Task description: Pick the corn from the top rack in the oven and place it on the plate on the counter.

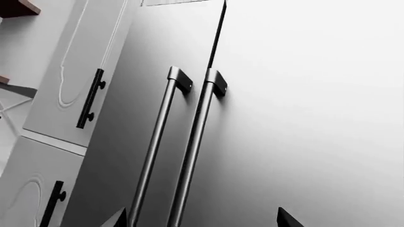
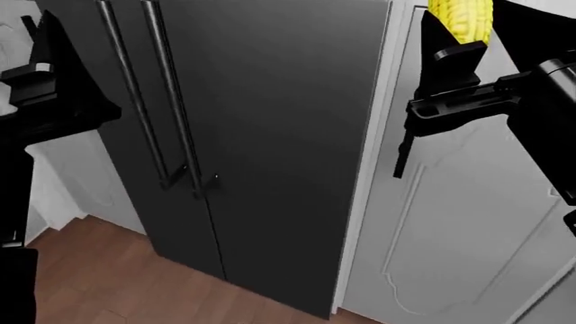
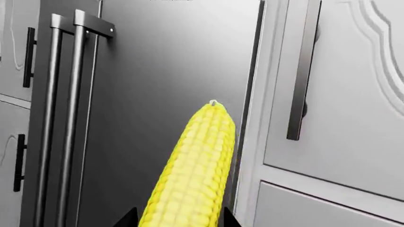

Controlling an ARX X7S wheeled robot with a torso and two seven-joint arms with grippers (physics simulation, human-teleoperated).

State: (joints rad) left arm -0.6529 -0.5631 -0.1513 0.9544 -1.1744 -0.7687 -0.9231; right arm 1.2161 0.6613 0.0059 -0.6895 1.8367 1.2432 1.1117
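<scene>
Yellow corn base hidden in right pincer; left pincer tips barely visible

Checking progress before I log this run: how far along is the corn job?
Pick looks done: the right gripper holds the corn, away from any rack. In hand: carrying it past the fridge. Left: the plate and counter are not in view, so placing remains.
</scene>
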